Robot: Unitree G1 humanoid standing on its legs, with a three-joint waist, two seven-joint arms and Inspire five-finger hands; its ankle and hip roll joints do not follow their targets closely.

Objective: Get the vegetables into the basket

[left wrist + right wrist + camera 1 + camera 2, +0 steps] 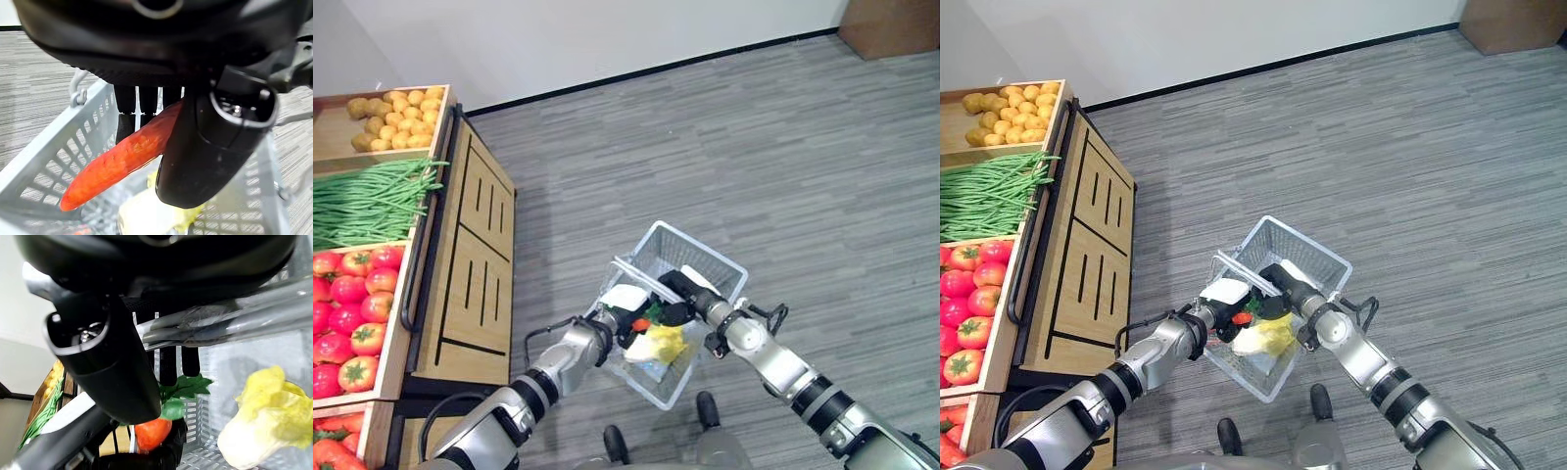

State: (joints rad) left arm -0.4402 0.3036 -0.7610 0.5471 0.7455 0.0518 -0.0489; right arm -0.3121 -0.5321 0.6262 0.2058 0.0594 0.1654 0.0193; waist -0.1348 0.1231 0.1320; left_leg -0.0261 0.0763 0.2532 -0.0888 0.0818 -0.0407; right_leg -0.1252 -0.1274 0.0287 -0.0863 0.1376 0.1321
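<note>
An orange carrot (117, 164) with green leaves, a pale yellow cabbage (661, 345), a light grey plastic basket (690, 257).

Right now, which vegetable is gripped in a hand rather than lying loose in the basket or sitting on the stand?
The carrot: the left hand curls round its thick end over the basket, while the cabbage lies loose inside.

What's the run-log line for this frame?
left hand: shut on carrot over basket | right hand: shut on basket handles | cabbage inside
</note>
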